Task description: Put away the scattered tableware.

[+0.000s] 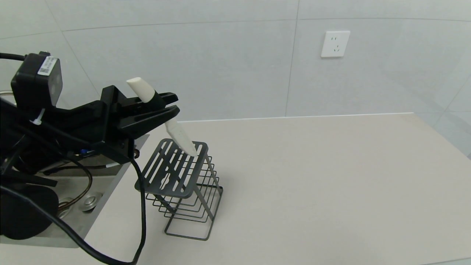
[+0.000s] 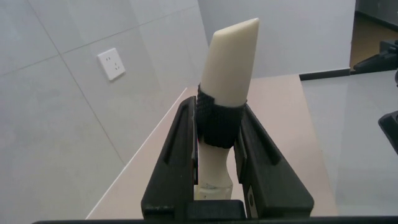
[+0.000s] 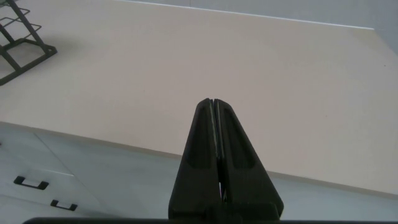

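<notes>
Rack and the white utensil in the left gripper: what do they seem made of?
Rack: thin dark wire and a slotted plate, likely matte-coated metal. Utensil: uniformly off-white with a dull sheen, probably plastic or ceramic; cannot tell which.

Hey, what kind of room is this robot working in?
Probably a kitchen: a steel sink is set into a pale countertop, the tiled wall behind carries a socket, and a wire utensil rack stands on the counter.
</notes>
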Controlling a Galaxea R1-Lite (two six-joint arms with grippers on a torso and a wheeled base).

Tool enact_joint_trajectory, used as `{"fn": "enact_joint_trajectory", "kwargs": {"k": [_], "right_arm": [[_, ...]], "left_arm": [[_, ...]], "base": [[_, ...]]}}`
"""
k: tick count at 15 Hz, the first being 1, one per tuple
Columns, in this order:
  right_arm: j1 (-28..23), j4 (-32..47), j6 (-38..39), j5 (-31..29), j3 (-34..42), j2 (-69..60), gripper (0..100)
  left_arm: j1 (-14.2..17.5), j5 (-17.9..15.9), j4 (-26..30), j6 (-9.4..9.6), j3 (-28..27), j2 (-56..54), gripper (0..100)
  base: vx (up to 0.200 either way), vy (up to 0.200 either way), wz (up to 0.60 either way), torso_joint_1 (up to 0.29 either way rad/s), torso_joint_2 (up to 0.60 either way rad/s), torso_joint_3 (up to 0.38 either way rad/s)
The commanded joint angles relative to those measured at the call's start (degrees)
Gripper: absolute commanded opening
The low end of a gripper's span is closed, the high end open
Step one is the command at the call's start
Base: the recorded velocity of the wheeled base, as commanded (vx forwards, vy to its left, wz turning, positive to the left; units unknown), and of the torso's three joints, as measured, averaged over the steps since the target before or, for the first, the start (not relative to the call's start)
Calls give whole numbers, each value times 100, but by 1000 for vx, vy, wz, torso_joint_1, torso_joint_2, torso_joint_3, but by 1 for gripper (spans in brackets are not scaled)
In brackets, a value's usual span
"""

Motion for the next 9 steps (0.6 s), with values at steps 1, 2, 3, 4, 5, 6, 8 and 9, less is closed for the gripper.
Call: {"fn": "enact_joint_trajectory", "kwargs": {"k": [1, 2, 3, 4, 5, 6, 8, 9], "right_arm": [[1, -4, -3, 1, 0, 7, 0], [1, 5, -3, 1, 0, 7, 0], [1, -4, -3, 1, 0, 7, 0], [1, 5, -3, 1, 0, 7, 0], [1, -4, -3, 1, 0, 7, 0], [1, -4, -3, 1, 0, 7, 0], [1, 5, -3, 1, 0, 7, 0], [1, 5, -3, 1, 0, 7, 0]], "left_arm": [[2, 0, -6, -4, 55, -12, 0], [2, 0, -6, -4, 63, -12, 0], [2, 0, -6, -4, 63, -12, 0], [-6, 0, -6, -4, 63, -12, 0], [-6, 0, -6, -4, 63, -3, 0], [-6, 0, -6, -4, 63, 6, 0], [-6, 0, -6, -4, 81, 32, 0], [2, 0, -6, -4, 81, 32, 0]], "base": [[0, 0, 0, 0, 0, 0], [0, 0, 0, 0, 0, 0], [0, 0, 0, 0, 0, 0], [0, 0, 0, 0, 0, 0], [0, 0, 0, 0, 0, 0], [0, 0, 0, 0, 0, 0], [0, 0, 0, 0, 0, 0], [0, 0, 0, 0, 0, 0]]}}
